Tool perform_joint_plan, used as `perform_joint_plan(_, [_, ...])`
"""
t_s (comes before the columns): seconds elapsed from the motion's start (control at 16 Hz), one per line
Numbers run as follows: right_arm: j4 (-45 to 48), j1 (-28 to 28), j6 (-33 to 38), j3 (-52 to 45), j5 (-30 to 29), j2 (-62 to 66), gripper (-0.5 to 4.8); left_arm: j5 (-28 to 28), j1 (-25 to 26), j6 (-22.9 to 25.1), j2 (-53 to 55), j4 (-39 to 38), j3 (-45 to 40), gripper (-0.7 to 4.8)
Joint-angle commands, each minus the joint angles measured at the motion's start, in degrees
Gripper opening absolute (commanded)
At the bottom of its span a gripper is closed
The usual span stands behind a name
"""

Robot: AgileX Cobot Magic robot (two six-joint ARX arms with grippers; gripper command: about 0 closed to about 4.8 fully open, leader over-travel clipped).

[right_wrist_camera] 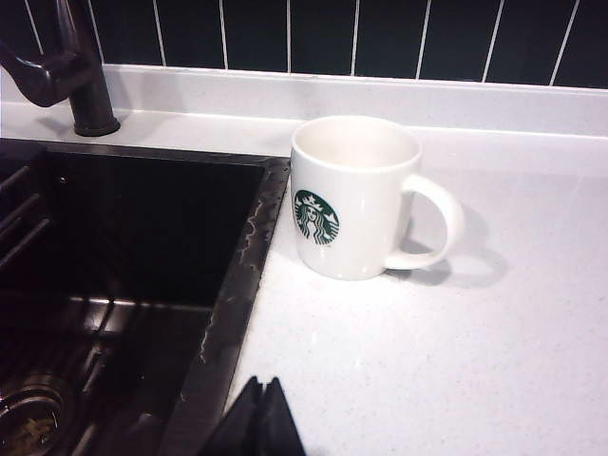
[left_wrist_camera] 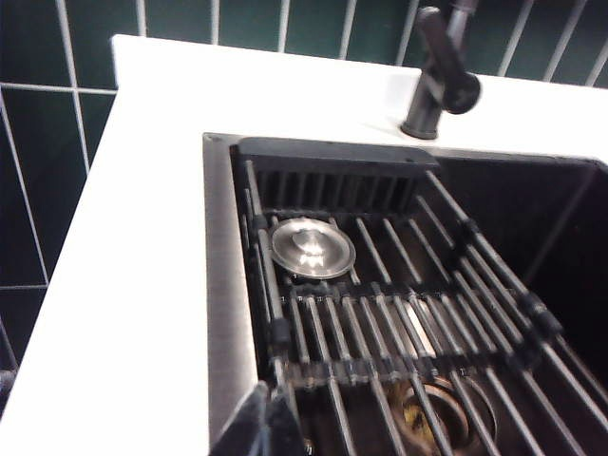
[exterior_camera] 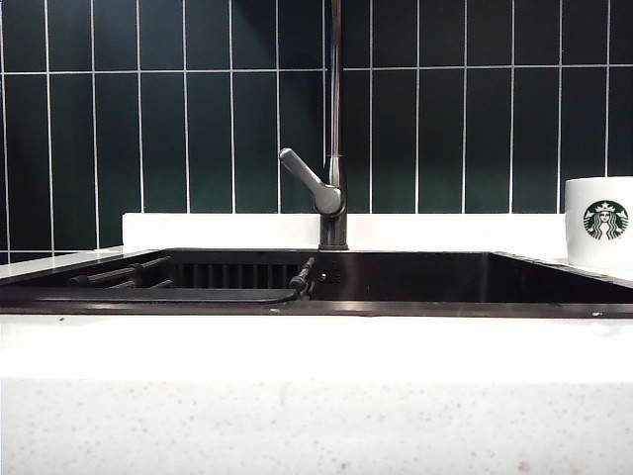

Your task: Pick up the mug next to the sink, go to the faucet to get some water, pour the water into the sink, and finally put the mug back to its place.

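Note:
The white mug (right_wrist_camera: 354, 198) with the green logo stands upright on the white countertop just right of the sink (right_wrist_camera: 249, 237), handle turned away from the basin; the exterior view shows the mug (exterior_camera: 599, 222) at the far right. The dark faucet (exterior_camera: 333, 148) rises behind the sink's (exterior_camera: 297, 308) middle, lever angled left. My right gripper (right_wrist_camera: 264, 384) is shut and empty, hovering over the counter by the sink's rim, well short of the mug. My left gripper (left_wrist_camera: 269, 390) is nearly shut above the sink's (left_wrist_camera: 220, 285) left rim. Neither gripper shows in the exterior view.
A black roll-up rack (left_wrist_camera: 399, 304) of rods spans the left part of the basin, with a round metal lid (left_wrist_camera: 312, 247) lying on it. A drain (left_wrist_camera: 446, 413) shows below the rods. Dark green tiles (exterior_camera: 158, 119) back the counter.

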Motion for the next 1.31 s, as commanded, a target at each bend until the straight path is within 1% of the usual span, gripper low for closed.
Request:
perform_joint_plan(0.06, [3.5,0.0,0.2,-2.6,0.2,0.0,-0.04,-0.2,0.0,-0.5,0.0,8.0,-3.9,-0.06])
perform_joint_plan(0.13, [3.6,0.0,0.2,-3.6,0.2,0.0,-0.05,-0.2,0.0,-0.5,0.0,9.4,-5.3,-0.06])
perform_joint_plan(0.38, [3.6,0.0,-0.2,-6.2,0.2,-0.1,-0.05,-0.5,0.0,-0.3,0.0,9.2,-6.1,-0.06])
perform_joint_plan(0.5, [3.5,0.0,-1.9,-7.7,0.2,-0.2,-0.05,-1.8,0.0,-0.2,0.0,9.4,-6.1,-0.06])
perform_joint_plan(0.56, [3.5,0.0,-2.3,-8.2,0.3,-0.2,-0.05,-1.6,0.0,-0.2,0.0,9.3,-6.1,-0.06])
perform_joint_plan(0.75, [3.4,0.0,-3.0,-8.5,-0.1,-0.2,-0.05,2.9,0.0,0.0,-1.9,8.5,-6.1,-0.06])
perform_joint_plan(1.0, [3.6,0.0,-3.0,-8.5,-1.1,-0.2,-0.05,2.3,0.0,0.9,-2.8,6.1,-5.9,-0.06])
perform_joint_plan(1.13, [3.6,0.0,-3.3,-8.6,-0.8,-0.2,-0.05,-2.9,0.0,3.0,-2.8,4.9,-5.9,-0.06])
perform_joint_plan(1.19, [3.6,0.0,-3.4,-8.8,-0.2,-0.2,-0.04,-4.8,0.0,3.2,-2.8,4.9,-5.9,-0.06])
perform_joint_plan(1.25, [3.7,0.0,-3.3,-9.0,2.3,-0.2,-0.05,-7.1,0.0,4.5,-2.8,4.9,-5.9,-0.06])
perform_joint_plan(1.31, [4.9,-0.1,-3.3,-9.4,4.8,-0.2,-0.05,-8.2,0.0,6.8,-2.8,4.9,-6.0,-0.06])
